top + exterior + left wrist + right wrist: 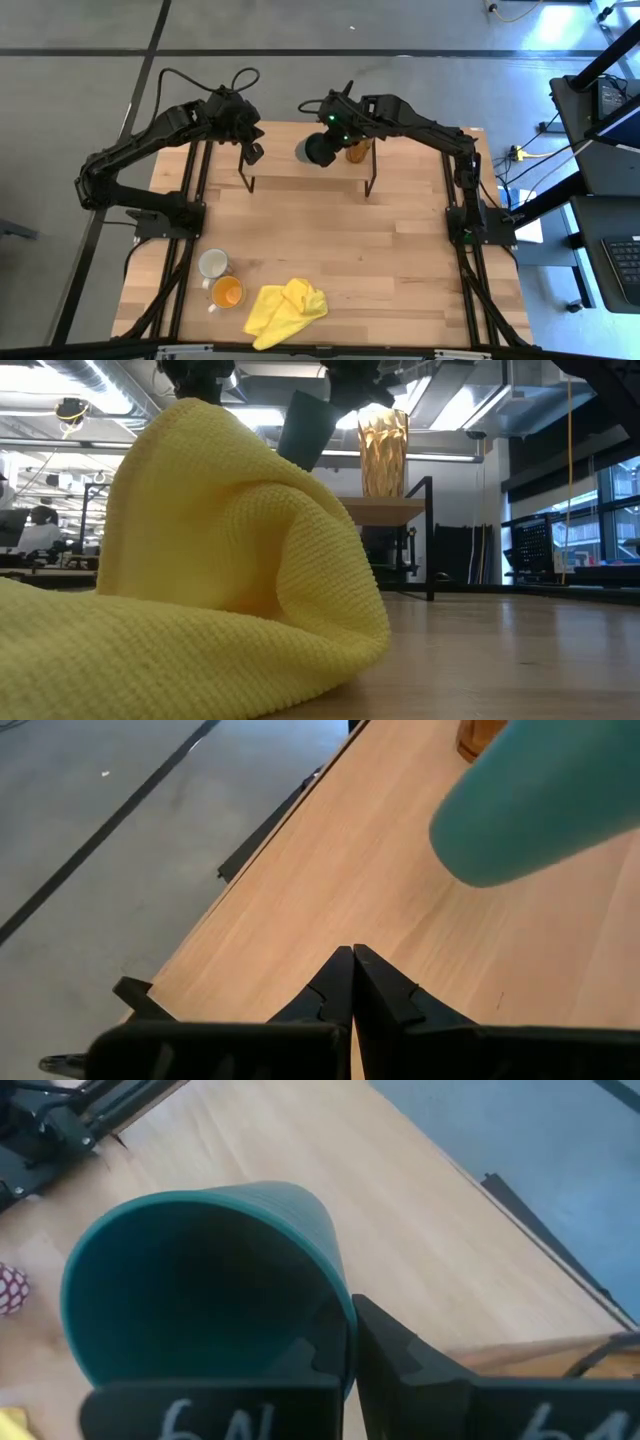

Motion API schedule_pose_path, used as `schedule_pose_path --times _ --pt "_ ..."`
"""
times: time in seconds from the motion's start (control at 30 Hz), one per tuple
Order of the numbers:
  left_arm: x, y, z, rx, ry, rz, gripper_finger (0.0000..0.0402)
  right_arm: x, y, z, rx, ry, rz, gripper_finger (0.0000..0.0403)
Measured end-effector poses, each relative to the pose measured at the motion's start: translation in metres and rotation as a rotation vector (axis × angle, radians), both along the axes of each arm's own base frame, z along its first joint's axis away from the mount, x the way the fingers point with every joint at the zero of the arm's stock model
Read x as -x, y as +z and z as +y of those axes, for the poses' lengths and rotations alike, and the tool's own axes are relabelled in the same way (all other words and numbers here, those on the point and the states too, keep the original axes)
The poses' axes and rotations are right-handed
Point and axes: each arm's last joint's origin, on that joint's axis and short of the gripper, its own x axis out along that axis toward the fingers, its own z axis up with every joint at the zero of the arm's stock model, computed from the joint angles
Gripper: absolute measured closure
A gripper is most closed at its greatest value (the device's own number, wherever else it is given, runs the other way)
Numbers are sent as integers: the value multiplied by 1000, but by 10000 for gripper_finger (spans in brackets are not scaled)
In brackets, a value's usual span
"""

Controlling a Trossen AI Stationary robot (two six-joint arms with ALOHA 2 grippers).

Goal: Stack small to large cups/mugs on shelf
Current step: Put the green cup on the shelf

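Holding now: the right gripper [350,1342] pinches the rim of the one dark green plastic cup [200,1280], fingers nearly together on its wall, the cup tilted in the air above the shelf.
Shelf: one small light-wood board on thin black legs [300,172], at the worktop's far edge.
On the shelf: one tall amber translucent tumbler [357,152], upright near the board's right end, just beside the green cup.
Left gripper [352,970]: fingers pressed together, empty, over the shelf's left end.
Near the worktop's front edge: one white-grey mug [213,264] and one small orange mug [227,293], side by side.
Cloth: one crumpled yellow cloth [285,309], right of the orange mug.
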Motion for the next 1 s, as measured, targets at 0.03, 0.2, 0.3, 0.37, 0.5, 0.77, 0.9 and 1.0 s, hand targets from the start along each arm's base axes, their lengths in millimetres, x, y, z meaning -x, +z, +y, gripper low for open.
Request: schedule_pose_path --times 0.03,0.2,0.3,0.37,0.5,0.77,0.9,1.0 --pt "0 0 0 0 0 0 401 -1 0 2 4 5 -2 392" --pt "0 0 0 2 -11 -2 401 -4 0 11 3 33 -12 392" --pt "-1 0 -2 0 -20 -1 401 -5 1 17 0 50 -14 392" --pt "-2 0 -3 -11 -41 7 401 -6 1 23 7 59 -13 392" --pt "-4 0 -7 -30 -83 21 401 -9 1 34 57 79 -2 392" --pt "-7 0 -12 -41 -128 33 401 -12 1 65 109 98 3 391" --pt "-4 -4 -14 -19 -119 80 401 -12 2 85 151 75 -4 391" --pt "1 -8 -16 28 -106 130 401 -11 1 95 118 50 -9 391"
